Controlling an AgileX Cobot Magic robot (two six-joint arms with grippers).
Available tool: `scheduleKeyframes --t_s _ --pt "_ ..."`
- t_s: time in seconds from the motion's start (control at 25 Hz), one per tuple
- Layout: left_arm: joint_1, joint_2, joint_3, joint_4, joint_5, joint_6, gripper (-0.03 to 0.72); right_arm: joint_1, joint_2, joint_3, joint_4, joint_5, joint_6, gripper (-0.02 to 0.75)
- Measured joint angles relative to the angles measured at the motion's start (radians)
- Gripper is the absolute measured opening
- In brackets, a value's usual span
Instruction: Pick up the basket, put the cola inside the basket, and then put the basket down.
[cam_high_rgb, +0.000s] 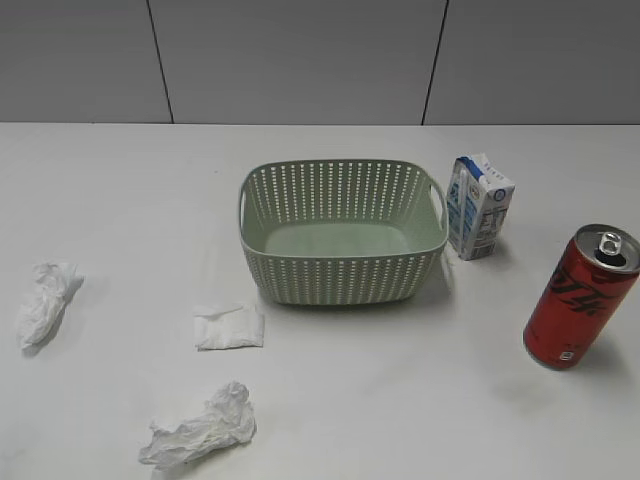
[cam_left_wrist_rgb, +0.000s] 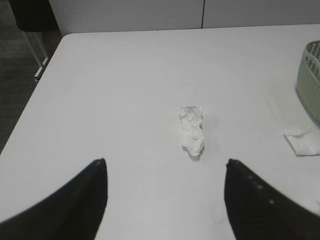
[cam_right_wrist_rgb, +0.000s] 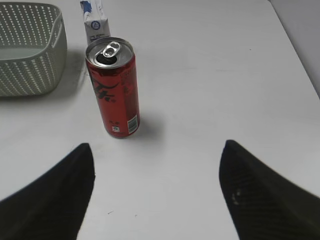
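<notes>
The sage-green basket (cam_high_rgb: 342, 232) stands empty on the white table, centre of the exterior view; its edge shows in the left wrist view (cam_left_wrist_rgb: 311, 80) and the right wrist view (cam_right_wrist_rgb: 30, 50). The red cola can (cam_high_rgb: 580, 297) stands upright at the right, also in the right wrist view (cam_right_wrist_rgb: 113, 89). My right gripper (cam_right_wrist_rgb: 158, 150) is open and empty, short of the cola and a little to its right. My left gripper (cam_left_wrist_rgb: 165, 165) is open and empty over bare table, left of the basket. Neither gripper shows in the exterior view.
A blue-and-white carton (cam_high_rgb: 480, 206) stands right of the basket. Crumpled tissues (cam_high_rgb: 230, 327) lie at the left (cam_high_rgb: 45, 303), front (cam_high_rgb: 200, 428) and just left of the basket. The table's left edge (cam_left_wrist_rgb: 30, 107) and a chair leg show in the left wrist view.
</notes>
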Motion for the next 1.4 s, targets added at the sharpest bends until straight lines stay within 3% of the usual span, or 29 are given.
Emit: scheduleKeyframes --t_s 0.88,1.4 --pt "0.0 0.0 0.0 0.001 -0.001 0.0 0.554 0.0 0.0 0.0 0.0 0.0 0.001 0.589" --pt "0.0 0.301 -0.119 -0.184 -0.197 0.002 0.586 0.0 0.0 0.0 0.0 0.0 0.001 0.589"
